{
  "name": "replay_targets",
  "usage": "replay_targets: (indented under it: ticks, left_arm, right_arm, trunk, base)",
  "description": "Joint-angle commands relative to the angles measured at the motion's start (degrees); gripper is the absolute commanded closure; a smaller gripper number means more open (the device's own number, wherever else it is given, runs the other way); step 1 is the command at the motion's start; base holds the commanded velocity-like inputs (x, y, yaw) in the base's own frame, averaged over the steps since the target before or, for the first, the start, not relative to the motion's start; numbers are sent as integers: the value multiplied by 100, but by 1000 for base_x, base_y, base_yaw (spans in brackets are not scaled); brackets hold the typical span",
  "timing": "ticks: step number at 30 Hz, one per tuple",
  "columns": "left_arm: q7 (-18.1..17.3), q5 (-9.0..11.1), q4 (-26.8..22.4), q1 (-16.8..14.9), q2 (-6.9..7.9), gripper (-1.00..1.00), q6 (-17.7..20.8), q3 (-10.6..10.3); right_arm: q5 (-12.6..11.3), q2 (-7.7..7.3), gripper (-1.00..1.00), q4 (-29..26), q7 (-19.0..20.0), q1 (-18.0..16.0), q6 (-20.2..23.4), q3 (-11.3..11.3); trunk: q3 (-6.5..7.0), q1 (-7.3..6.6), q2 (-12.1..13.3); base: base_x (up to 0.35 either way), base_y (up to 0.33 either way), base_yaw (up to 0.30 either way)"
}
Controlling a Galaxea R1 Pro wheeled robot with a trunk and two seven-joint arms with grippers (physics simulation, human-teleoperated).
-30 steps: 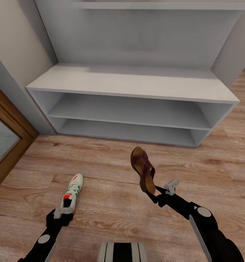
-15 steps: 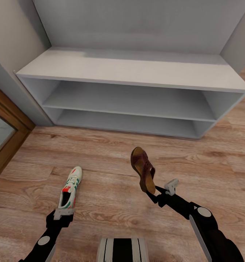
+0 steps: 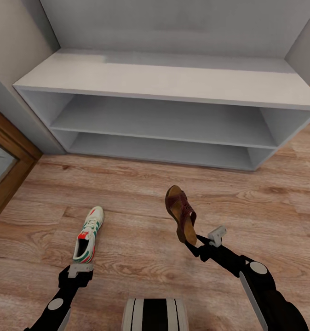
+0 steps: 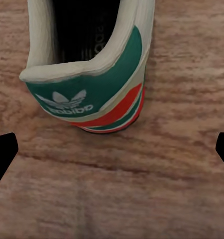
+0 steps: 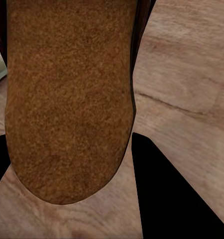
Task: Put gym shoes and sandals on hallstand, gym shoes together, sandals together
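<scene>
The rack point(image 3: 173, 87) is seen larger and higher in the head view than a second ago, while both arms sit at the same spots in frame, so the base or head is judged to be closing on the rack, not the things moving. A sandal point(image 3: 181, 214) is held up off the floor point(image 3: 265, 207) by its heel end in the right gripper point(image 3: 192, 242), clamped; the tan sole point(image 5: 67, 99) is seen between the fingers in the right wrist view. A gym shoe point(image 3: 87, 235) is shown at the tip of the left gripper point(image 3: 77, 271), toe toward the rack. In the left wrist view the fingertips are set wide apart, with the shoe's heel point(image 4: 87, 94) ahead of them and untouched, so the left is read as released and the shoe as lying on the floor. The rack's top and both shelves are bare, well ahead of both shoes. Nothing is placed yet; the sandal is judged to be in transit.
</scene>
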Motion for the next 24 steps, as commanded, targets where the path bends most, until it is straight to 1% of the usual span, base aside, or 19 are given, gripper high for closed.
replay_targets:
  ticks: [1, 7, 14, 24]
  left_arm:
    - [27, -57, 3, -1, 1, -100, -20, 3]
    - [30, -53, 3, 0, 4, -100, -24, 9]
    - [30, -56, 3, -1, 4, -100, -24, 19]
    - [30, -55, 3, 9, 2, -100, -28, 3]
  right_arm:
    - [-21, 0, 100, -7, 20, -2, 57, -4]
    - [-16, 0, 100, -7, 20, -2, 57, -4]
    - [-16, 0, 100, -7, 20, -2, 57, -4]
    - [-16, 0, 100, -7, 17, -2, 57, -4]
  trunk:
    - [-4, -1, -1]
    - [-5, -1, -1]
    - [-5, -1, -1]
    - [-5, -1, -1]
  base:
    - [0, 0, 0]
    - [8, 1, 0]
    - [77, 57, 0]
    - [8, 6, 0]
